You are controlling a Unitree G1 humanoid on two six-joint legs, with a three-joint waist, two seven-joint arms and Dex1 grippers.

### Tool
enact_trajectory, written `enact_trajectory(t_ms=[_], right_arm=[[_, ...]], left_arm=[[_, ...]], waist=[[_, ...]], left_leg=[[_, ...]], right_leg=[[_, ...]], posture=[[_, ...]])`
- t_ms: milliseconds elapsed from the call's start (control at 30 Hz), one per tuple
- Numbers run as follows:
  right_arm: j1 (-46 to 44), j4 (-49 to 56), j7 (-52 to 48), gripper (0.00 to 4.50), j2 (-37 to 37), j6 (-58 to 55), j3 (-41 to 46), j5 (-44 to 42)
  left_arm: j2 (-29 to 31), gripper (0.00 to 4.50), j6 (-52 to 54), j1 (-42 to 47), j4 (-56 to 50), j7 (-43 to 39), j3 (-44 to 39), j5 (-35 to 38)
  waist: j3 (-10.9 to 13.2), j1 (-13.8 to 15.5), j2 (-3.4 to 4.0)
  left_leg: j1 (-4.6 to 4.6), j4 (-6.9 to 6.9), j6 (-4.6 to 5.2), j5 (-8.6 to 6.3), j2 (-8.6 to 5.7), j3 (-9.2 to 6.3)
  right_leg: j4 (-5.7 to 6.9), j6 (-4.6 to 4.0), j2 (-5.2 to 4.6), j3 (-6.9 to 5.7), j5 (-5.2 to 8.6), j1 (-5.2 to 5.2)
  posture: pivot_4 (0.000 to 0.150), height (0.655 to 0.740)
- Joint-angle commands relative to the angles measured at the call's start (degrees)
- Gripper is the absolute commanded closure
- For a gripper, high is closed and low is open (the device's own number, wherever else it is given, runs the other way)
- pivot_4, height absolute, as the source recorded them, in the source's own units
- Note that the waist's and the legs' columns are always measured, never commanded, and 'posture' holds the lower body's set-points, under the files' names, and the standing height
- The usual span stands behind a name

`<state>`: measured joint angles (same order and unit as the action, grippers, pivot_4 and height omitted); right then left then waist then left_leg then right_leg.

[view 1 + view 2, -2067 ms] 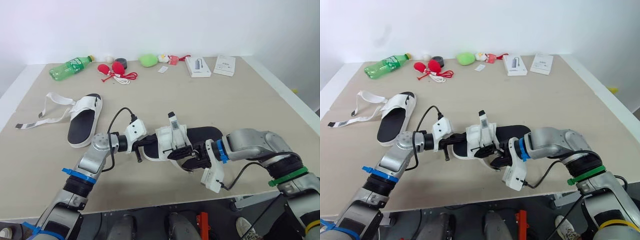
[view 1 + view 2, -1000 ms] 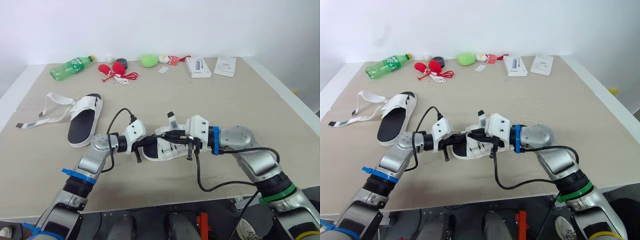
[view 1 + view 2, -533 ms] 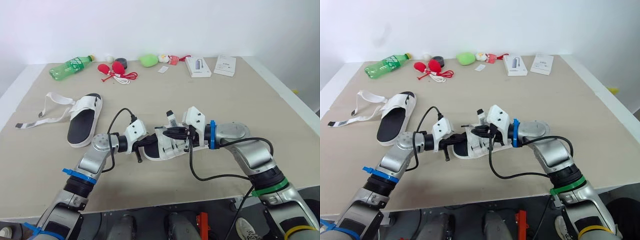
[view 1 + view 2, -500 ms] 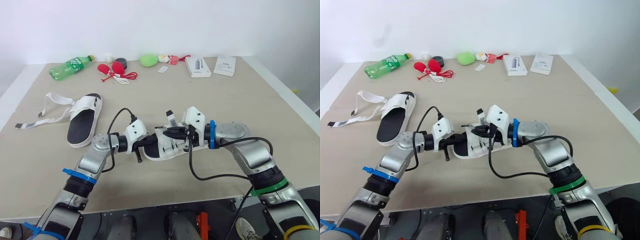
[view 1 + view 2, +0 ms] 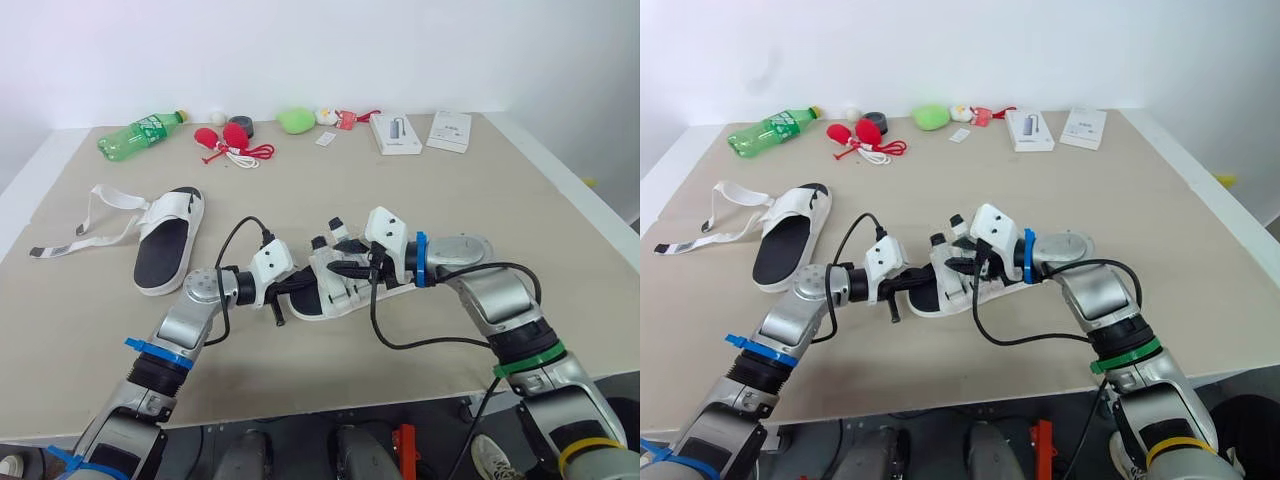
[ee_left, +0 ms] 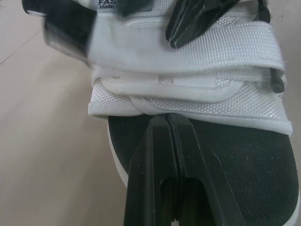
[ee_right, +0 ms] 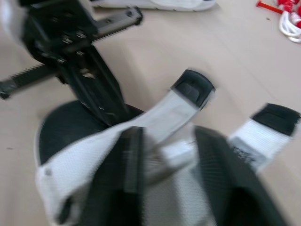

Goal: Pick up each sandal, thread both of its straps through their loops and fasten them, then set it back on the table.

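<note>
You are looking at a beige table (image 5: pixel 480 190) against a plain white wall. A green bottle (image 5: pixel 140 133), red bulbs with a cord (image 5: pixel 228 140) and two white boxes (image 5: pixel 395 132) sit along its far edge.

The spare sandal (image 5: pixel 168 245) lies flat on your left with its long straps trailing loose, where it was two seconds ago.

The working sandal (image 5: pixel 335 285) rests on the table near the front edge, between the two arms. Its black footbed faces up and two white straps are folded across the upper.

The right arm has changed most. Two seconds ago its wrist hung low by the table edge, under the sandal. It has since swung up and now reaches over the sandal from the heel side.

The right gripper (image 5: pixel 348 268) has its fingers parted, straddling the white webbing. You cannot tell from these views whether they press on it.

The left gripper (image 6: pixel 164 120) has kept its place at the toe end. Its fingers are pressed together over the footbed, tips against the front edge of the upper. Whether they nip any fabric is unclear.

Two black-tipped strap ends (image 5: pixel 335 226) now stand up.
</note>
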<state>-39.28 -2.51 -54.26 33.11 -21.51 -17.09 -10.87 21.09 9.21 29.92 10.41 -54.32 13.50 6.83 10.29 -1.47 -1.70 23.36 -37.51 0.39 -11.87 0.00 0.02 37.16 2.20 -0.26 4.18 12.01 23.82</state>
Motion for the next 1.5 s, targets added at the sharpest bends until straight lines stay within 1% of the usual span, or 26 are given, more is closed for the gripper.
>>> enact_trajectory(t_ms=[33,133,233,267,333,367,467,533,600,667,733,933,1033,1100,1167,1200,1233,1300,1333,1367,1400,1467,1500], right_arm=[[-1.3,2.4,0.7,0.72,1.1,3.7,2.3,2.3],[-2.5,5.8,0.1,0.72,1.8,2.4,5.1,0.3],[-4.5,7.5,-0.2,0.72,0.5,0.3,6.6,-2.2],[-5.0,7.5,-0.3,0.96,-0.3,0.4,6.6,-2.6],[-6.0,6.8,-0.5,1.51,-1.7,-0.5,6.1,-3.0],[-6.2,5.9,-0.6,1.86,-2.3,-0.4,5.6,-2.7],[-7.4,0.2,-0.9,3.45,-4.5,-0.1,3.2,-0.3],[-8.5,-4.5,-1.0,4.43,-5.5,0.5,1.6,1.6],[-9.6,-9.0,-1.4,4.47,-6.7,-0.3,-0.2,3.0],[-10.2,-12.1,-2.1,4.47,-7.5,-0.3,-1.4,4.3],[-10.5,-14.5,-3.2,4.47,-7.2,1.1,-2.9,6.4],[-10.5,-15.7,-5.7,4.47,-7.1,4.1,-4.0,8.8],[-11.1,-15.6,-4.9,4.47,-7.3,5.4,-2.9,9.5],[-13.2,-15.9,-4.0,4.47,-6.6,6.2,-0.4,9.1],[-15.5,-16.1,-4.0,4.47,-5.4,4.4,3.0,7.0],[-16.3,-16.2,-4.0,3.86,-4.9,3.9,4.3,6.1],[-17.4,-16.9,-4.4,3.66,-3.8,3.4,6.0,5.2],[-18.1,-19.2,-6.6,2.75,-0.4,3.8,9.0,3.7],[-17.9,-20.1,-8.0,2.12,1.0,4.2,10.0,3.0],[-17.4,-21.3,-9.2,1.67,2.3,5.1,10.8,2.6],[-17.0,-22.0,-10.0,1.13,3.0,5.8,11.2,2.3],[-14.8,-24.2,-14.1,0.23,5.2,9.8,11.5,2.0],[-13.6,-25.9,-16.2,0.00,6.1,11.7,11.6,1.8]], left_arm=[[0.2,4.50,0.5,-0.7,-1.1,-0.1,0.1,0.1],[0.4,4.50,0.6,-0.8,-1.2,-0.1,0.0,0.1],[0.5,4.50,0.5,-0.8,-1.2,-0.3,0.1,0.1],[0.4,4.50,0.5,-0.8,-1.1,-0.3,0.1,0.1],[0.2,4.50,0.4,-0.6,-1.0,-0.5,0.2,0.3],[0.0,4.50,0.4,-0.4,-0.9,-0.5,0.2,0.4],[-0.4,4.50,0.5,-0.2,-1.1,-0.8,-0.1,1.2],[-0.5,4.50,0.4,-0.2,-1.3,-1.0,-0.2,1.6],[-0.5,4.50,0.6,-0.5,-1.8,-1.2,-0.6,2.4],[-0.4,4.50,0.7,-0.6,-2.3,-1.4,-0.8,2.7],[-0.2,4.50,0.8,-0.7,-2.6,-1.3,-0.8,2.9],[0.0,4.50,0.8,-1.1,-3.0,-1.1,-0.9,2.8],[0.1,4.50,0.8,-1.2,-3.1,-1.1,-0.9,2.7],[0.1,4.50,0.4,-1.1,-3.3,-1.0,-1.0,2.7],[0.0,4.50,0.9,-0.9,-3.6,-1.3,-1.6,3.7],[-0.1,4.50,1.5,-0.7,-3.8,-1.4,-2.0,4.4],[-0.3,4.50,2.7,-0.4,-4.4,-1.8,-2.8,6.0],[-0.4,4.50,4.7,0.5,-6.5,-3.7,-4.8,10.5],[-0.1,4.25,5.1,0.7,-7.3,-4.8,-5.4,12.0],[0.4,3.97,5.0,0.7,-8.1,-6.3,-5.7,13.1],[0.9,3.67,4.8,0.6,-8.5,-7.2,-5.8,13.7],[2.7,2.80,4.7,-0.1,-10.1,-10.8,-6.1,15.6],[3.6,2.19,5.4,-0.6,-11.3,-12.3,-6.4,17.0]], waist=[[0.0,0.0,0.00],[0.0,0.0,0.00],[0.0,0.0,0.01],[0.0,0.0,0.01],[0.0,0.0,0.01],[0.0,0.0,0.01],[0.0,0.0,0.01],[0.0,0.0,0.01],[0.0,0.0,0.01],[0.0,0.0,0.01],[0.0,0.0,0.01],[0.0,-0.1,0.01],[0.0,-0.1,0.01],[0.0,-0.1,0.01],[0.0,0.0,0.03],[0.0,0.0,0.04],[0.0,0.0,0.04],[0.0,0.0,0.04],[0.0,0.1,0.04],[0.0,0.1,0.04],[0.0,0.1,0.04],[0.0,0.1,0.04],[0.0,0.0,0.04]], left_leg=[[0.01,0.02,0.00,0.00,-0.01,0.00],[0.12,0.05,0.00,0.00,-0.02,0.00],[0.14,0.05,0.00,0.00,-0.02,0.02],[0.14,0.04,0.00,0.00,-0.02,0.01],[0.11,0.04,0.00,0.00,0.01,0.00],[0.10,0.05,0.00,0.00,0.02,-0.02],[0.10,0.05,0.00,0.00,0.03,-0.01],[0.13,0.04,0.00,0.00,0.00,0.02],[0.19,0.04,0.00,0.00,-0.03,0.05],[0.42,0.04,0.00,0.00,-0.07,0.05],[0.47,0.04,0.00,0.00,-0.07,0.03],[0.47,0.03,0.00,-0.01,-0.07,0.00],[0.47,0.03,0.00,0.00,-0.07,-0.01],[0.47,0.03,0.00,0.00,-0.07,-0.01],[0.48,0.03,0.00,0.00,-0.07,0.00],[0.49,0.02,0.00,0.00,-0.08,0.00],[0.53,0.02,0.00,0.00,-0.08,0.00],[0.61,0.02,0.00,0.00,-0.10,-0.03],[0.65,0.02,0.00,0.00,-0.13,-0.07],[0.70,0.02,0.00,-0.01,-0.16,-0.11],[0.73,0.02,0.01,-0.02,-0.20,-0.16],[0.74,0.04,0.04,-0.07,-0.21,-0.13],[0.74,0.04,0.05,-0.09,-0.21,-0.12]], right_leg=[[0.00,0.01,-0.01,0.00,0.02,0.02],[0.00,0.02,-0.03,0.00,0.03,0.12],[0.00,0.03,-0.03,0.03,0.02,0.16],[0.00,0.04,-0.02,0.03,0.02,0.16],[0.00,0.03,0.00,0.01,0.02,0.15],[0.00,0.03,0.01,0.00,0.02,0.13],[0.00,0.01,0.02,-0.01,0.02,0.13],[0.00,0.00,-0.02,0.00,0.01,0.15],[0.00,-0.09,-0.06,0.02,-0.05,0.19],[0.00,-0.19,-0.10,0.02,-0.12,0.43],[0.00,-0.29,-0.09,0.01,-0.17,0.47],[0.00,-0.17,-0.08,-0.02,-0.11,0.46],[0.00,-0.14,-0.08,-0.02,-0.10,0.45],[0.00,-0.15,-0.08,-0.02,-0.11,0.46],[0.00,-0.17,-0.08,-0.02,-0.12,0.46],[0.00,-0.19,-0.09,-0.02,-0.14,0.47],[0.00,-0.22,-0.11,-0.02,-0.17,0.51],[0.00,-0.27,-0.13,-0.04,-0.19,0.55],[-0.01,-0.29,-0.15,-0.08,-0.18,0.55],[-0.04,-0.27,-0.16,-0.10,-0.16,0.55],[-0.04,-0.25,-0.16,-0.11,-0.13,0.55],[-0.06,-0.27,-0.17,-0.08,-0.08,0.56],[-0.06,-0.27,-0.17,-0.08,-0.06,0.56]], posture=[[0.150,0.7400],[0.150,0.7400],[0.150,0.7400],[0.150,0.7400],[0.150,0.7400],[0.150,0.7400],[0.150,0.7400],[0.150,0.7400],[0.150,0.7400],[0.150,0.7400],[0.150,0.7400],[0.150,0.7400],[0.150,0.7400],[0.150,0.7400],[0.150,0.7400],[0.150,0.7400],[0.150,0.7400],[0.150,0.7400],[0.150,0.7400],[0.150,0.7400],[0.150,0.7400],[0.150,0.7400],[0.150,0.7400]])
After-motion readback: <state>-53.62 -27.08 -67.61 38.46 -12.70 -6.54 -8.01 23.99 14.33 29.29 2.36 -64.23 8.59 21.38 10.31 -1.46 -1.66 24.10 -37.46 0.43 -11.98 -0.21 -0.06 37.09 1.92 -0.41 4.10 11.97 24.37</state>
